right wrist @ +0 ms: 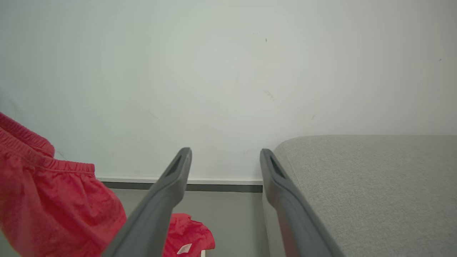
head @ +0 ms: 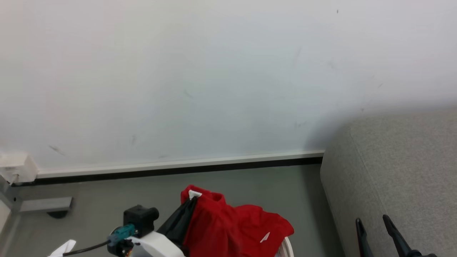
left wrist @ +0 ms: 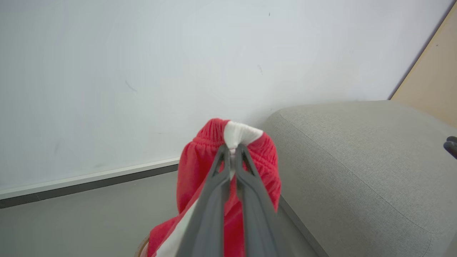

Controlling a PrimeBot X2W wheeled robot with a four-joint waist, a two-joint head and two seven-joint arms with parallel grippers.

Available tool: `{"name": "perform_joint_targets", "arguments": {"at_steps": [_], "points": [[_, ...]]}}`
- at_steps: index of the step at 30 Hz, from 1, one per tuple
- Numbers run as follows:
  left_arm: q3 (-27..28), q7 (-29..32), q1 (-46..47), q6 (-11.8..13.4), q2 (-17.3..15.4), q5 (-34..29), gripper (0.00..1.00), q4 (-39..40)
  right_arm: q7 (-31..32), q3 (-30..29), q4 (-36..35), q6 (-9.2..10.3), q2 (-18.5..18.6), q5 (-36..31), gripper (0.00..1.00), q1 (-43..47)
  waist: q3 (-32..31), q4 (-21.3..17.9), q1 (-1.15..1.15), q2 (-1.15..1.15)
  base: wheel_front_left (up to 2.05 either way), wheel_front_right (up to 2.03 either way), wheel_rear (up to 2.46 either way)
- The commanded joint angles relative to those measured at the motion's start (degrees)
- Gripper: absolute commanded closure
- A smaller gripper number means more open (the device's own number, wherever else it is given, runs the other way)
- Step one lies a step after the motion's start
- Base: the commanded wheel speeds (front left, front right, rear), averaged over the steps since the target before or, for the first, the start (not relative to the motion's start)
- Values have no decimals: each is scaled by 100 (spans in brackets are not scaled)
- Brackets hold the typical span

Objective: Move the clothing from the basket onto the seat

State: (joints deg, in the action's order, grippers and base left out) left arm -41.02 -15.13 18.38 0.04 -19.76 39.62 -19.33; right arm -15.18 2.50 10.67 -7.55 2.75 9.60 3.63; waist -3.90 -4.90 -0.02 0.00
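Note:
My left gripper (left wrist: 234, 149) is shut on a bright red garment (left wrist: 200, 167) with a white panel, pinching its elastic waistband. In the head view the same garment (head: 232, 225) hangs from that gripper (head: 192, 198) above the basket, whose cream-white rim (head: 287, 248) peeks out at the bottom edge. More red clothing (right wrist: 187, 235) with a white label lies below. The grey seat (head: 400, 171) stands to the right. My right gripper (head: 371, 219) is open beside the seat's front corner (right wrist: 357, 185), nothing between its fingers (right wrist: 178, 167).
A white wall (head: 214, 78) with a pale skirting board (head: 178, 165) runs behind everything. Grey floor (head: 250, 185) lies between wall and basket. A white box above a grey metal foot (head: 21, 175) sits at the far left. A tan panel (left wrist: 435, 78) rises beyond the seat.

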Motion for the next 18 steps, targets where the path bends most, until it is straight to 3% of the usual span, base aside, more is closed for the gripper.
{"name": "perform_joint_targets", "arguments": {"at_steps": [1,12,18], "points": [[72,-4,-125,11,-42,-20,100,81,4,28,-12,12,26,-37,0,80,-125,-5,2,0,0,0,0],[205,34,-164,80,-222,-18,100,428,4,433,-241,12,22,-264,0,-46,-166,97,2,0,0,0,0],[194,92,-18,122,-244,-66,100,673,4,1289,-367,12,23,-431,0,-354,-126,186,2,0,0,0,0]]}}
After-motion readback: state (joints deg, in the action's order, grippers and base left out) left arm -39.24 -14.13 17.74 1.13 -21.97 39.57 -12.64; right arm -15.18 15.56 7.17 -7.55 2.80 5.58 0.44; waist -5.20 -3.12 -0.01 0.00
